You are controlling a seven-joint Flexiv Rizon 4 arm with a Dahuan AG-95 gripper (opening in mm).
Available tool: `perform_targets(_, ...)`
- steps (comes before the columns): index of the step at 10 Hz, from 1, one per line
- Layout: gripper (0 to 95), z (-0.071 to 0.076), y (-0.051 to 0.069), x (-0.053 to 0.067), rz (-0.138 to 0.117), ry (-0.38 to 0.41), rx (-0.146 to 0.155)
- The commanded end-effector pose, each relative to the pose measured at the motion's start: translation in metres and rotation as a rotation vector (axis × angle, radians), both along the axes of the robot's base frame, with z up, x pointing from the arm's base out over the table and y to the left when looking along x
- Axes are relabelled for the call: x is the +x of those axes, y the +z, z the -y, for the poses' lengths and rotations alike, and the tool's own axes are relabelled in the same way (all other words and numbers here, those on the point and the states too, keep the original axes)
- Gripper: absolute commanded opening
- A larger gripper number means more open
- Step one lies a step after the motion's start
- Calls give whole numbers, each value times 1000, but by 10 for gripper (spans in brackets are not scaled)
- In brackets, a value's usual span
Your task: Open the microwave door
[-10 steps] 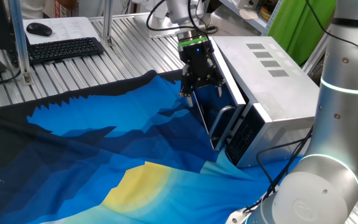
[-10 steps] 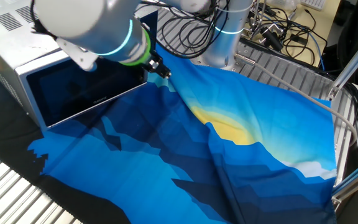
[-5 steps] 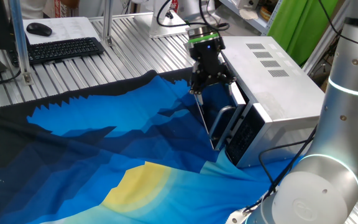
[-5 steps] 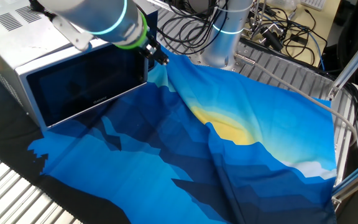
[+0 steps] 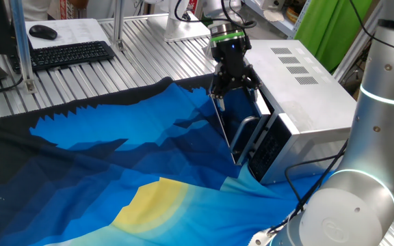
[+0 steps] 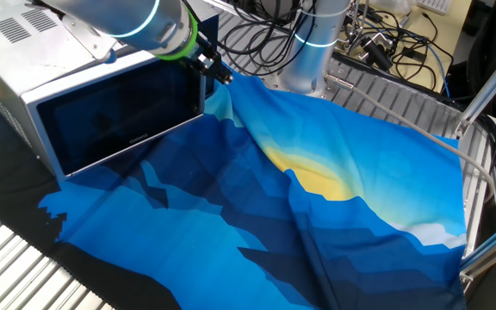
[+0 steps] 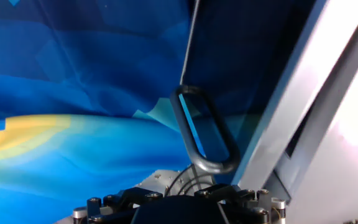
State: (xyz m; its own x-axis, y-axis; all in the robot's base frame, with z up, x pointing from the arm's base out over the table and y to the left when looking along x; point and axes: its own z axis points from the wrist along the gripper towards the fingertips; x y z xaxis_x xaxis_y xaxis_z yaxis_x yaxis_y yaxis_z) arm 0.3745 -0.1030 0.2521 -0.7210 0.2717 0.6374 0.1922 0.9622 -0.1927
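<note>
The microwave (image 5: 299,82) is a silver box at the right of one fixed view and at the upper left of the other fixed view (image 6: 11,52). The microwave door (image 5: 237,113) has dark glass that mirrors the blue cloth, and it stands ajar, at an angle from the front (image 6: 110,116). Its curved silver handle (image 5: 245,133) shows close up in the hand view (image 7: 204,134), next to the door glass (image 7: 241,43). My gripper (image 5: 234,92) hangs over the door's upper edge on the handle side (image 6: 218,73). Its fingers look spread and hold nothing. They show at the bottom edge of the hand view.
A blue and yellow cloth (image 5: 115,164) covers the table in front of the microwave. A keyboard (image 5: 67,53) and a mouse (image 5: 43,31) lie at the back left. The robot's own base (image 5: 361,198) stands at the right. Cables (image 6: 386,43) and frame posts (image 6: 489,86) are behind.
My gripper has moved only slightly and still hangs over the door's upper edge. The door has not visibly moved.
</note>
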Motion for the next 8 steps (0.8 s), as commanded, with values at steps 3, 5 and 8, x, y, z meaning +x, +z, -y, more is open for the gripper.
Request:
perform_targets(3, 950, 16, 8, -11, 11, 29, 9)
perform_targets(5, 950, 17, 7, -10, 11, 43, 2)
perform_targets(8, 950, 26, 3, -10, 23, 85, -9)
